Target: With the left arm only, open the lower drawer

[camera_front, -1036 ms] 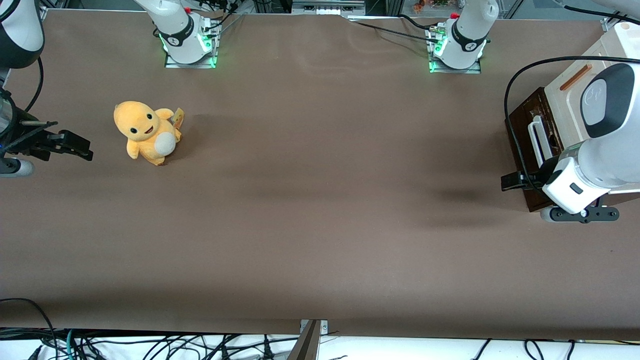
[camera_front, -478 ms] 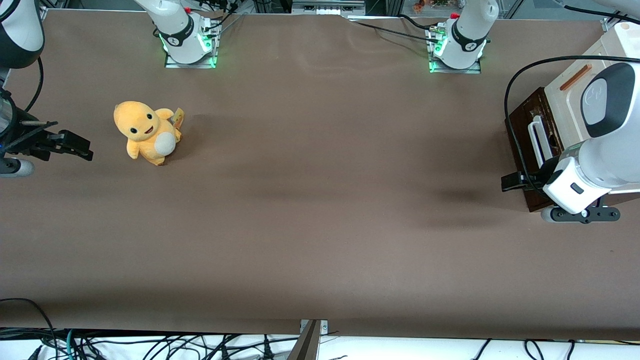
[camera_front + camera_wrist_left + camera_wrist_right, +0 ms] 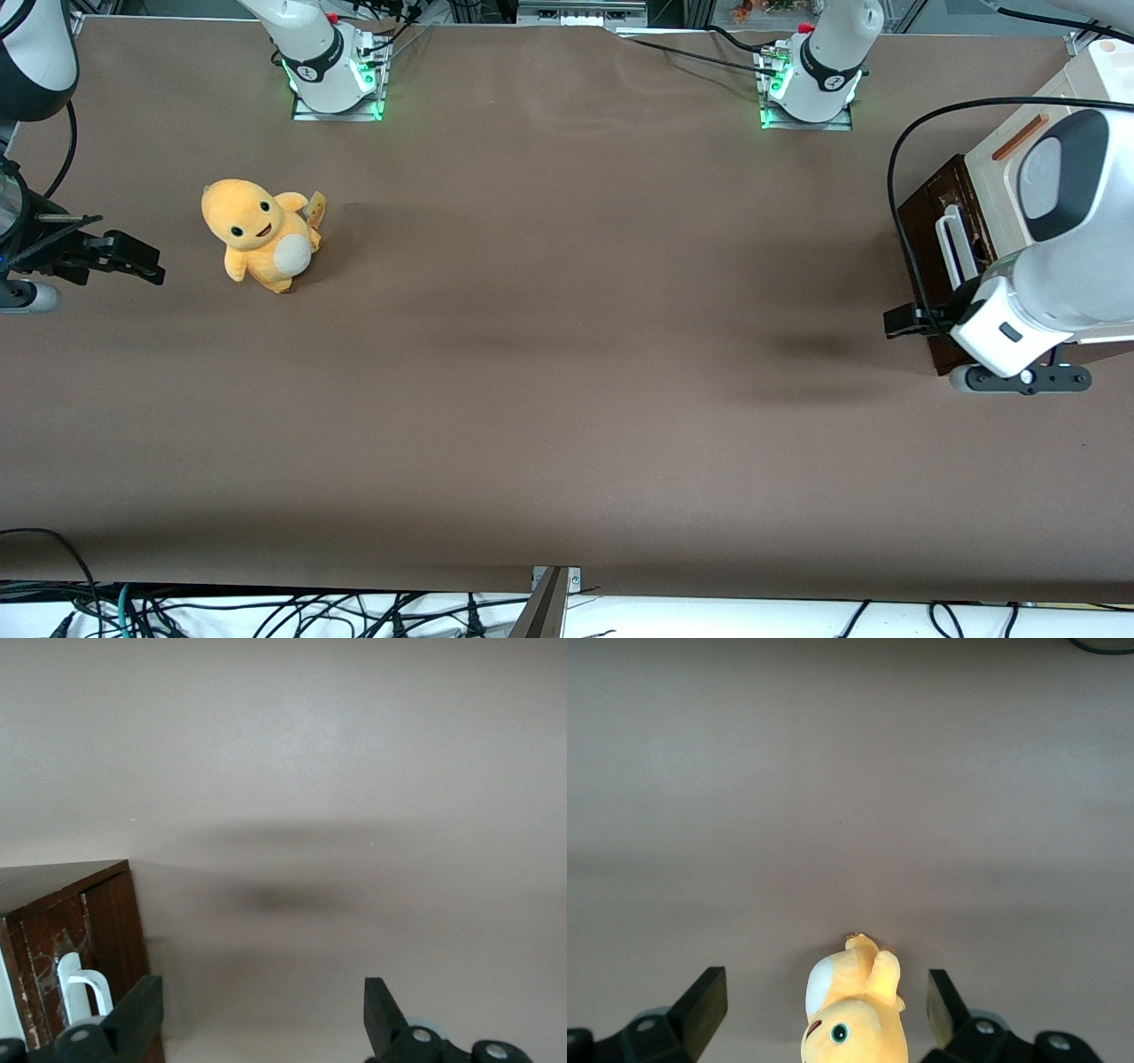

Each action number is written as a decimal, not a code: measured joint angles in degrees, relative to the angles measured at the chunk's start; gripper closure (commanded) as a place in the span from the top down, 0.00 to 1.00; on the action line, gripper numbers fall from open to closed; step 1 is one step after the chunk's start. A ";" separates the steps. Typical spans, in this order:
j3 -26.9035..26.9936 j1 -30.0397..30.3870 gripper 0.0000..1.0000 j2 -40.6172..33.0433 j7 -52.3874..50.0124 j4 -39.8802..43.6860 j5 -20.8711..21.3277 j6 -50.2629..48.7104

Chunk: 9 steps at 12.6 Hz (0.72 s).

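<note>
The lower drawer (image 3: 926, 217) has a dark brown wooden front with a white loop handle (image 3: 950, 244); it sits at the working arm's end of the table, at the foot of a cream cabinet (image 3: 1005, 190). The left arm (image 3: 1059, 239) hangs over it. My gripper (image 3: 902, 321) is just in front of the drawer front, at the end nearer the front camera. In the left wrist view the gripper (image 3: 261, 1019) is open with only bare table between its fingers. One finger (image 3: 142, 1014) lies close beside the drawer front (image 3: 97, 921) and handle (image 3: 84, 985).
An orange plush toy (image 3: 261, 232) sits toward the parked arm's end of the table. An orange-brown bar handle (image 3: 1019, 137) marks the cream panel above the drawer. A black cable (image 3: 897, 168) loops over the drawer. Two arm bases (image 3: 335, 75) (image 3: 811, 84) stand along the table's back edge.
The left arm and its gripper have shifted slightly away from the drawer front, toward the parked arm's end of the table. The drawer looks unmoved.
</note>
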 measured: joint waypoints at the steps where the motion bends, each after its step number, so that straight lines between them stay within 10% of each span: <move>1: -0.03 -0.62 1.00 0.00 -0.26 -0.07 0.34 -0.11; 9: -0.16 -4.43 1.00 0.86 -4.52 -0.71 9.68 -6.86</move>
